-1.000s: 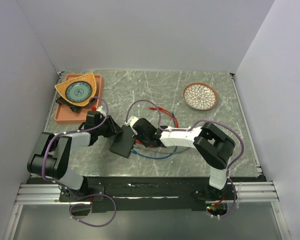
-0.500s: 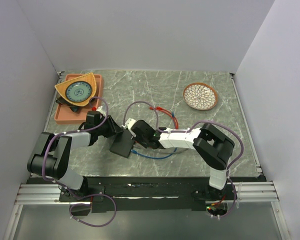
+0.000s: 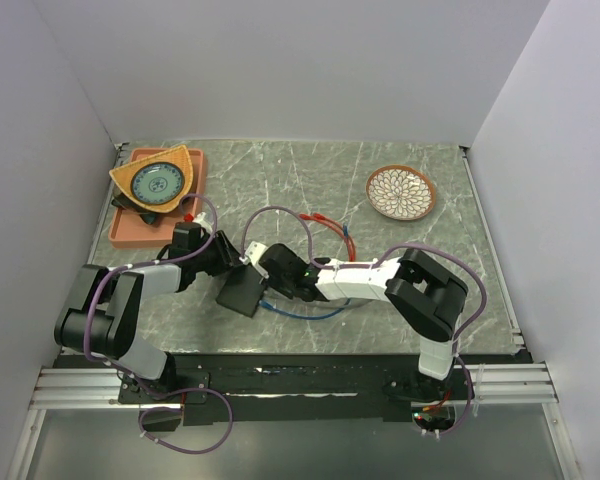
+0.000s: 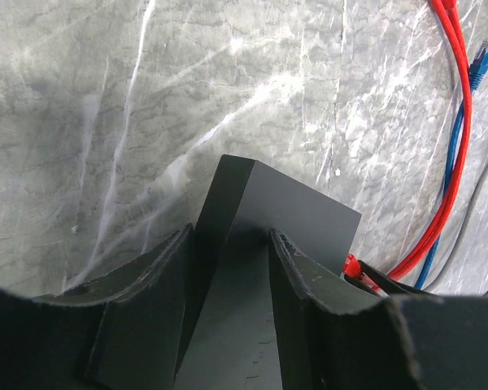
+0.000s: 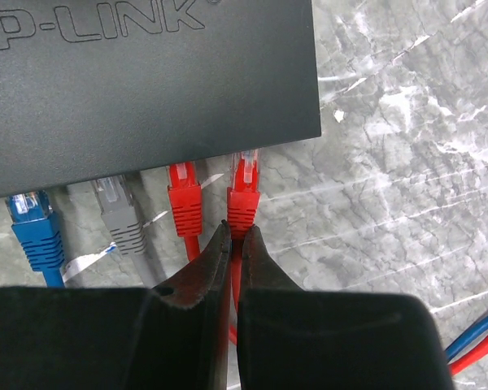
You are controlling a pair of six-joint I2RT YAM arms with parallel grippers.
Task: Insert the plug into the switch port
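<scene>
The black switch (image 3: 242, 292) lies on the marble table. In the right wrist view its lettered top (image 5: 146, 89) fills the upper part, and its near long edge holds the ports, which are hidden under that edge. My right gripper (image 5: 237, 230) is shut on the red cable just behind a red plug (image 5: 244, 193), whose tip reaches into the rightmost port. In the top view this gripper (image 3: 263, 272) is at the switch's right edge. My left gripper (image 4: 230, 244) is partly open around a corner of the switch (image 4: 285, 211), at the box's upper end in the top view (image 3: 232, 262).
A blue plug (image 5: 32, 227), a grey plug (image 5: 118, 213) and another red plug (image 5: 185, 203) sit in neighbouring ports. Loose red and blue cables (image 3: 330, 235) trail right of the switch. An orange tray (image 3: 130, 228) with a triangular dish is at the back left, and a patterned bowl (image 3: 401, 192) at the back right.
My right gripper has moved left with the red plug up to the switch's edge. The switch has shifted slightly to the left. The left gripper has loosened its hold.
</scene>
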